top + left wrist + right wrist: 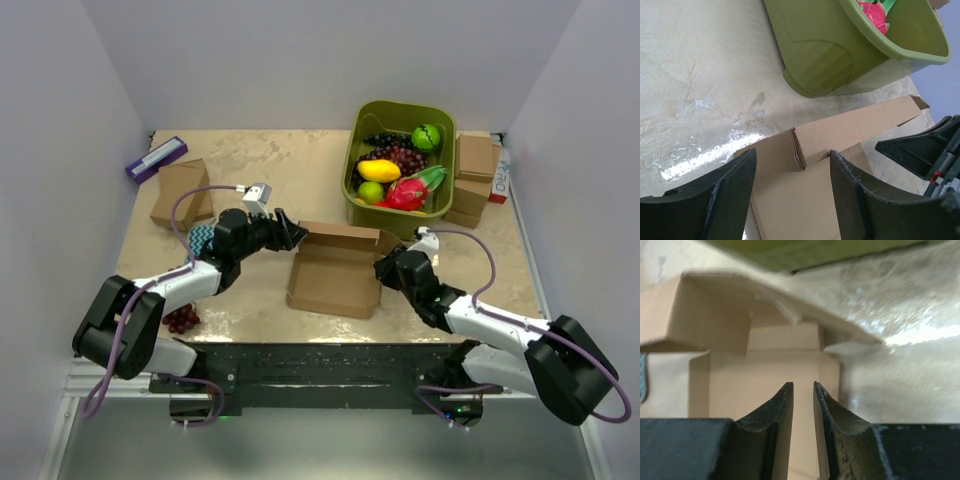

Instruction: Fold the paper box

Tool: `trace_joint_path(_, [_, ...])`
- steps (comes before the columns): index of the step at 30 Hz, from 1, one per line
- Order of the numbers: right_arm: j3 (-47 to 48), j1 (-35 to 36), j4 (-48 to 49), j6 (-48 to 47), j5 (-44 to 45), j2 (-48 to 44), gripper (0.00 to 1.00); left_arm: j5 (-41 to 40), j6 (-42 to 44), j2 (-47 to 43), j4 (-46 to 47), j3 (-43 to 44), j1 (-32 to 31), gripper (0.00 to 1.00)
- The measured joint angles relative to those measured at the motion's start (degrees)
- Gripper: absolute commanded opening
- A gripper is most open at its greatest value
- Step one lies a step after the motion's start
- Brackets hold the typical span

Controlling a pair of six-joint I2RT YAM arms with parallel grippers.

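**Light cardboard, grip the walls**

The paper box (335, 272) lies open at the centre of the top view, just below the green bin (352, 170). It is probably light, stiff and creasable, so its wall edges suit pinching. The left gripper (792, 160) gapes over a corner. The right gripper (802, 387) is nearly closed, its hold unclear.

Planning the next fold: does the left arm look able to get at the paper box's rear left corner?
Probably yes: the left arm's fingers stand open right at that corner of the paper box, with nothing between. The green bin sits behind it, and the right arm's fingers are at the opposite side.
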Motion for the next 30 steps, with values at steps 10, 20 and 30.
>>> trace_joint_path(10, [3.7, 0.0, 1.8, -2.1, 8.9, 8.2, 0.07, 0.0, 0.0, 0.0, 0.0, 0.0, 0.0, 0.65])
trace_joint_path(20, [4.2, 0.0, 4.4, -2.4, 12.5, 12.4, 0.04, 0.0, 0.1, 0.0, -0.4, 0.3, 0.0, 0.65])
trace_joint_path(30, [4.9, 0.0, 15.4, -8.2, 8.0, 19.8, 0.04, 0.0, 0.2, 0.0, -0.5, 0.3, 0.0, 0.65])
